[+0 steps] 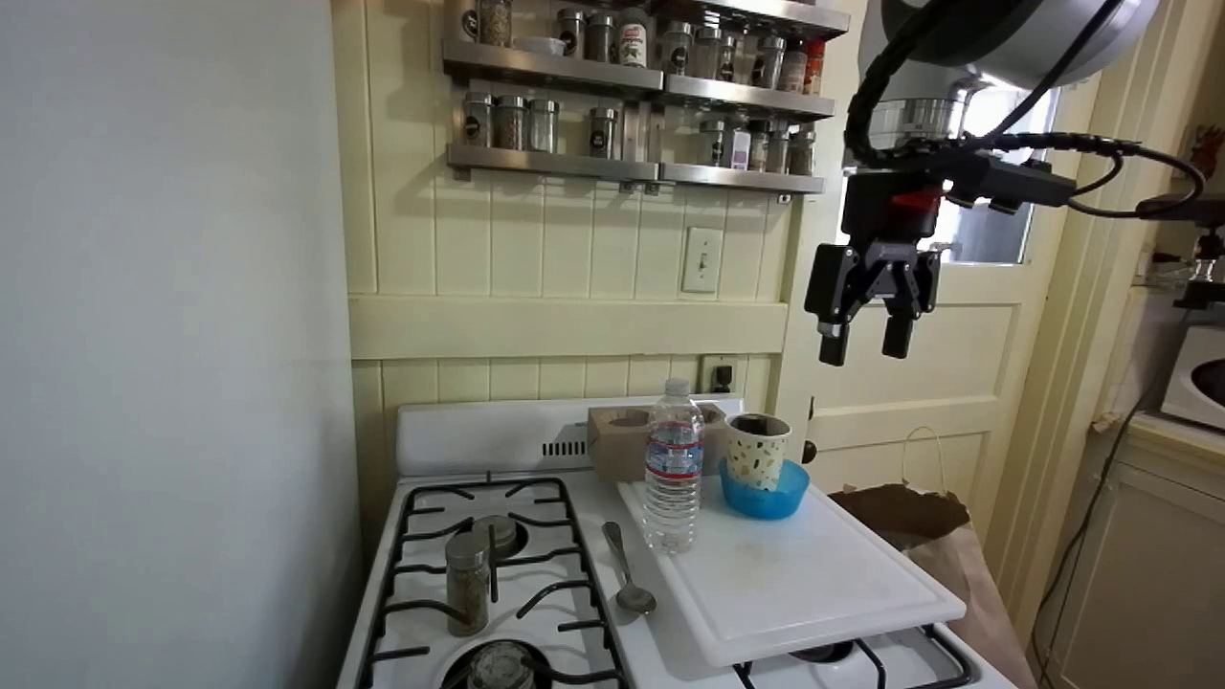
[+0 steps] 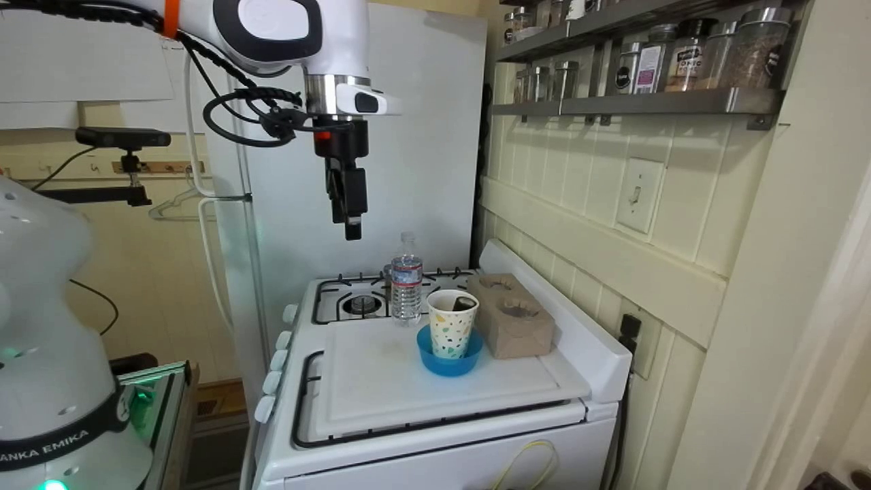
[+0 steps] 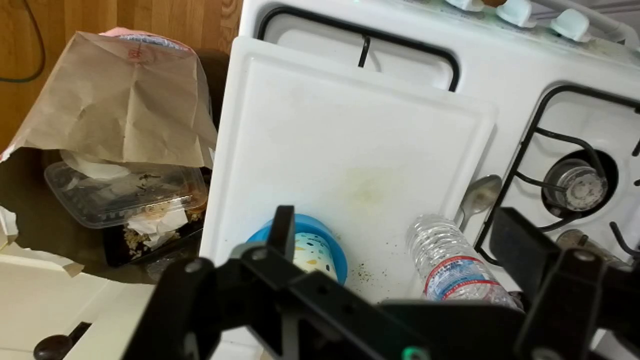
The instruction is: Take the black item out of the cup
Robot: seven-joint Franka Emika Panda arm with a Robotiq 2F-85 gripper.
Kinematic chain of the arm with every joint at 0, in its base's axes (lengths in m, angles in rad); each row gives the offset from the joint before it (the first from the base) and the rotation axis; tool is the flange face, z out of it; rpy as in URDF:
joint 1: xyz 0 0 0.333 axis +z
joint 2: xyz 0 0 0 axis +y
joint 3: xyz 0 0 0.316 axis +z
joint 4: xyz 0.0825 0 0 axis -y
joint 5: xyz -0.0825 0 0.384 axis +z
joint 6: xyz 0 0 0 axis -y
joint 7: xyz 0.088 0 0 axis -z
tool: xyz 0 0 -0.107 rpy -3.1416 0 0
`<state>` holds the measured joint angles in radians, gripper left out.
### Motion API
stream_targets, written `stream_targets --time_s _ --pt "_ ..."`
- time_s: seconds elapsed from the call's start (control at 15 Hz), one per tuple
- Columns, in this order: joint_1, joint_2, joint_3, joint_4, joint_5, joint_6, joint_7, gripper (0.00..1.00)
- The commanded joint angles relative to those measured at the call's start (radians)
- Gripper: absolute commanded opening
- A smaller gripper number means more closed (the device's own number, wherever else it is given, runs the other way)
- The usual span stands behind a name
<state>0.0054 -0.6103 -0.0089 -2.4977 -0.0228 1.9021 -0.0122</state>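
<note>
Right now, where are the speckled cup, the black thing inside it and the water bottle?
Speckled cup (image 2: 450,331): in an exterior view, on its outer side.
Black thing (image 2: 465,303): in an exterior view, on the part showing at the cup's mouth.
Water bottle (image 1: 673,461): in an exterior view, on its label.

A kitchen — in an exterior view, a stove (image 1: 595,498) at six o'clock, spice jars (image 1: 600,40) on shelves (image 1: 555,163) at twelve, a fridge (image 1: 172,344) at nine.
</note>
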Motion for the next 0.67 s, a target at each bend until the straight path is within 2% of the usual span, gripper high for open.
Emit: stream_targets --time_s 0.0,0.27,0.33,0.6 --pt "-0.002 0.000 0.002 0.002 0.001 -0.002 -0.001 1.00" --pt "-0.002 0.000 0.002 0.002 0.001 -0.002 -0.001 1.00" --pt "-0.047 0.065 0.034 0.043 -0.020 -0.011 0.128 1.00" --pt "-0.106 0.225 0.032 0.131 -0.041 0.042 0.276 1.00"
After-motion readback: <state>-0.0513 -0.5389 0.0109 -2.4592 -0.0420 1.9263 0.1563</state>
